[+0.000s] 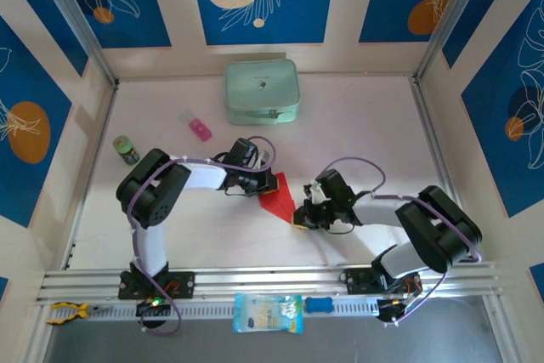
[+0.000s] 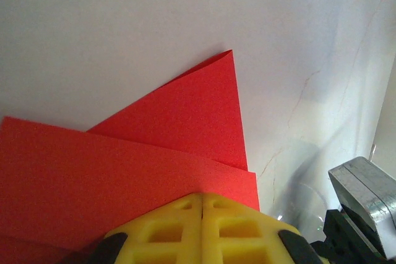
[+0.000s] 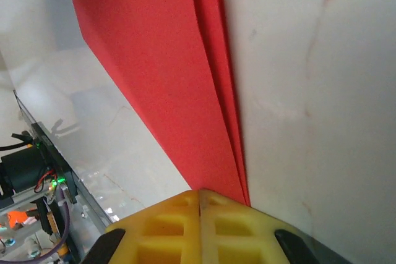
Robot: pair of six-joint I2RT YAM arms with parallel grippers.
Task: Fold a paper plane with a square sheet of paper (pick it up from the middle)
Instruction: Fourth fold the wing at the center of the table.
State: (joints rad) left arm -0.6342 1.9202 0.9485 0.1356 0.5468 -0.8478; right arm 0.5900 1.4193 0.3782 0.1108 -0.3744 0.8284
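Observation:
The square sheet of paper (image 1: 279,196) is bright red and lies on the white table, folded in layers into a tapering shape like a paper plane. In the left wrist view its wide layered end (image 2: 154,153) spreads out from under my left gripper (image 2: 202,195). That gripper's yellow fingers are shut together, with the tips down on the paper. In the right wrist view the narrow stacked end of the paper (image 3: 167,78) runs away from my right gripper (image 3: 200,191), also shut at the paper's edge. From above, the left gripper (image 1: 270,183) and right gripper (image 1: 299,217) flank the paper.
A pale green case (image 1: 262,91) stands at the back, with a small pink block (image 1: 200,129) to its left front and a small green jar (image 1: 127,150) at the left. A plastic packet (image 1: 268,312) and a yellow-handled tool (image 1: 68,310) lie by the front rail.

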